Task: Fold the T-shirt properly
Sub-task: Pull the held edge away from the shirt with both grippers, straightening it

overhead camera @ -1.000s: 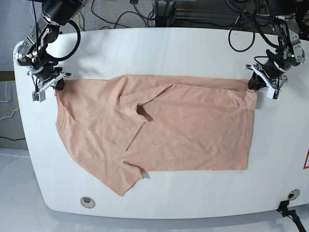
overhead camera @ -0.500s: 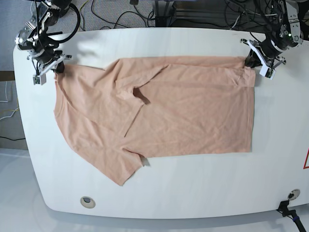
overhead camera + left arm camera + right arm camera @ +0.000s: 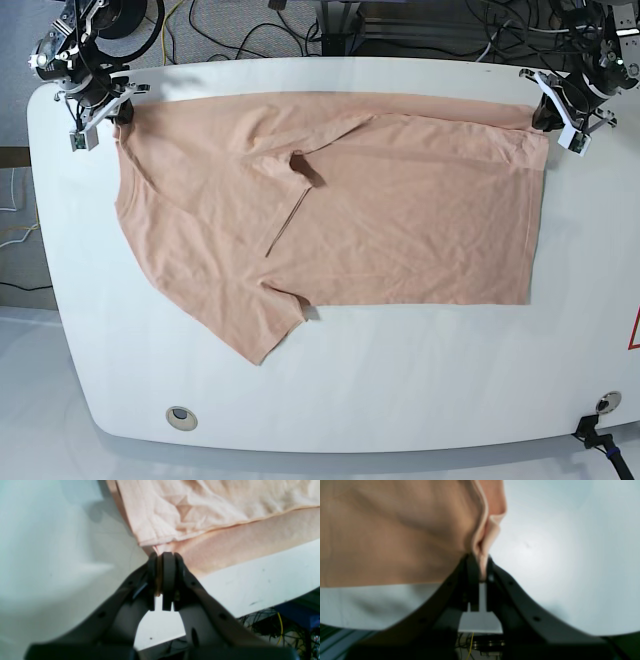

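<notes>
with your left hand [image 3: 560,118] and right hand [image 3: 98,118] each clamped on a far corner of the t-shirt [image 3: 340,220] lying on the bench [image 3: 400,400], keep tension even.

T-shirt [image 3: 395,530] in right wrist view: blurred, cut off by top and left edges.
T-shirt in left wrist view: cut off at top and right.
Pinched cloth: hidden between closed jaws.
Yellow print: not discernible.
</notes>
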### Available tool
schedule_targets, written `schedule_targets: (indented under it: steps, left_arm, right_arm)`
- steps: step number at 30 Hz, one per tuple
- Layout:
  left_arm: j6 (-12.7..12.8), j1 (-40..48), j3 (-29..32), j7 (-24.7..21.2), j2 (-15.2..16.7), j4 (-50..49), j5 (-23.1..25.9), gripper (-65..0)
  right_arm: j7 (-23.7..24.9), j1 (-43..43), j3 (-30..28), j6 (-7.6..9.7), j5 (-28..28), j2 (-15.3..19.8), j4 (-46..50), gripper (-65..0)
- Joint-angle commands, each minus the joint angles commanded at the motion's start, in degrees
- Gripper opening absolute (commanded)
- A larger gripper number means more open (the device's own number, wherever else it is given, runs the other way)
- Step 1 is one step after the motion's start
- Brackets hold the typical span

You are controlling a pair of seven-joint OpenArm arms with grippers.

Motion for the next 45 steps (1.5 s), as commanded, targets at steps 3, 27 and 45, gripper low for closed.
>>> schedule_targets:
  steps: [3, 27, 45]
  left_arm:
    - [0.0, 1.2, 0.0, 0.0, -0.2, 0.0, 0.0, -65.0]
    - [0.1, 2.0, 0.0, 0.0, -0.3, 0.3, 0.1, -32.8]
    - [0.0, -0.8, -6.6, 0.0, -0.2, 6.8, 0.0, -32.8]
  right_arm:
    - [0.0, -1.4, 0.0, 0.0, -0.3, -1.0, 2.3, -65.0]
    - [0.3, -2.0, -2.8, -0.26, -0.4, -0.9, 3.2, -32.9]
    - [-0.1, 0.5, -3.2, 0.0, 0.0, 2.5, 12.1, -32.3]
